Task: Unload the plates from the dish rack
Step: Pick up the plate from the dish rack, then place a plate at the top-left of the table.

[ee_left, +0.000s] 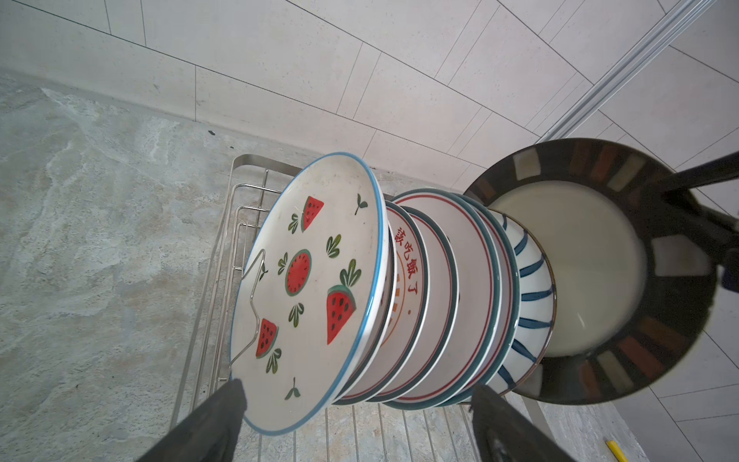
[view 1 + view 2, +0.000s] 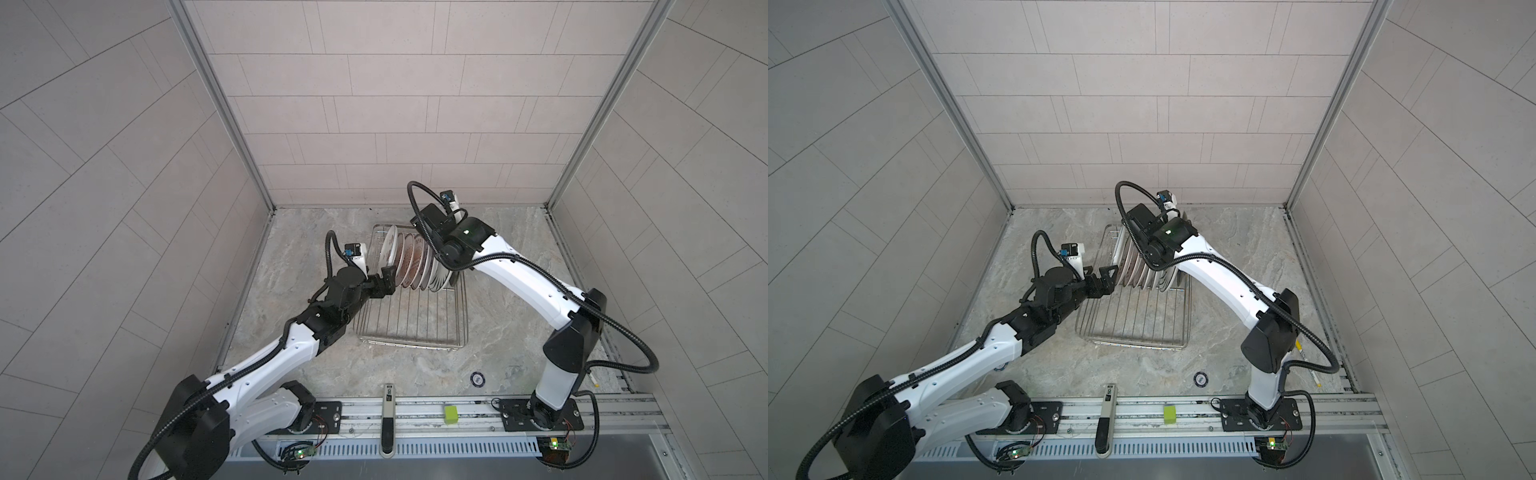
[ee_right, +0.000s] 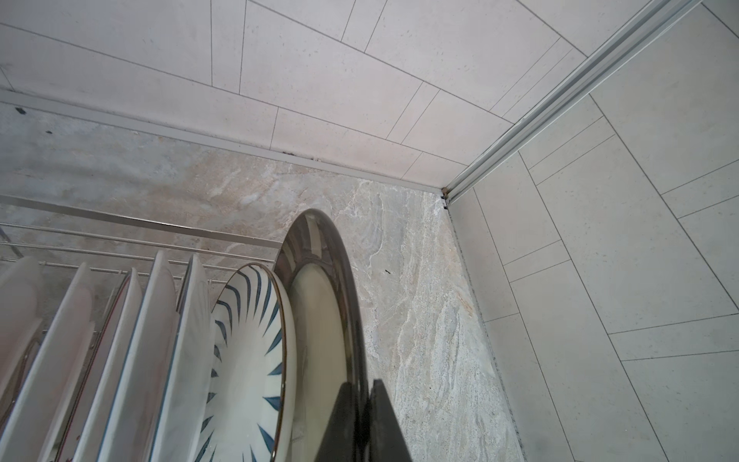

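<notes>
Open worktop (image 2: 519,291) lies right of the dish rack (image 2: 411,345), with the back wall close behind. The left end effector (image 1: 358,394) is spread wide, flanking the row of plates (image 2: 409,259) by the watermelon plate (image 1: 320,280). The right end effector (image 3: 364,416) pinches the dark-rimmed plate (image 3: 316,320) by its rim at the row's end. The plates stand upright in the rack's far half; the near half is bare wire.

Probably lab test cell, kitchen mock-up: tiled panels (image 2: 395,104) in aluminium posts (image 2: 226,108), marble-look tabletop (image 2: 511,249), arm-mounting rail (image 2: 415,409) at 6 o'clock.
</notes>
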Available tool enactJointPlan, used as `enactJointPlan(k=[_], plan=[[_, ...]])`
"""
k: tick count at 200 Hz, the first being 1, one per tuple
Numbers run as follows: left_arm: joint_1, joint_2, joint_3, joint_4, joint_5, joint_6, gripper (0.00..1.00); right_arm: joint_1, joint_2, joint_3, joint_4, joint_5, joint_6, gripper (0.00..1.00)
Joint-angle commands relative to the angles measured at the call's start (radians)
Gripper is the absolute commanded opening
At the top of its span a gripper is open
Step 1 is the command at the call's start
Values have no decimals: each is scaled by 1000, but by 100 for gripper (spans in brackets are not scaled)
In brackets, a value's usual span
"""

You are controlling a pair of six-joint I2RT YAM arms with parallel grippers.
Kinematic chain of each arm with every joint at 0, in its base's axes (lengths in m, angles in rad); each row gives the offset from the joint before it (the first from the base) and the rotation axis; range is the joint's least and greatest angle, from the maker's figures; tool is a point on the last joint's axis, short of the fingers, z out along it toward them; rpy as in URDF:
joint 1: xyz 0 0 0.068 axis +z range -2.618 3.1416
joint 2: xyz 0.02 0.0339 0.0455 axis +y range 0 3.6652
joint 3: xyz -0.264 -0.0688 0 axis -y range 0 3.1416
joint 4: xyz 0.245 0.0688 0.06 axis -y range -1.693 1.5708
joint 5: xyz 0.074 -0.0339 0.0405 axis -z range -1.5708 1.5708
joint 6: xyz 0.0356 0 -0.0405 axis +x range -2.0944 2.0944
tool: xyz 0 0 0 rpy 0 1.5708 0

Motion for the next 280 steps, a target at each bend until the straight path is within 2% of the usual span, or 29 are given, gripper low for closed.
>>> enactJointPlan(k=[1,83,113,130,184,209,230,256,280], plan=[[-4,-6,2,39,-14,-17,93,9,-120,-17,54,93,-50,0],[-3,-19,7,48,-18,-16,93,19,-345,-179,201,93,-154,0],[-4,-60,-1,44,-30,-8,93,-33,-476,-297,302,-116,-169,0],[-4,-85,-5,40,-31,-8,93,-71,-551,-354,339,-186,-162,0],[-4,-151,-9,24,13,-8,94,-260,-767,-497,394,-471,-111,0],[-4,-179,-7,23,25,-5,97,-384,-853,-572,465,-701,-42,0],[-4,-186,-27,79,94,-25,100,-470,-898,-622,536,-883,39,0],[-4,-220,-27,65,103,-60,100,-485,-935,-673,622,-992,124,0],[-4,-246,-19,32,97,-97,100,-485,-961,-704,676,-1031,174,0]])
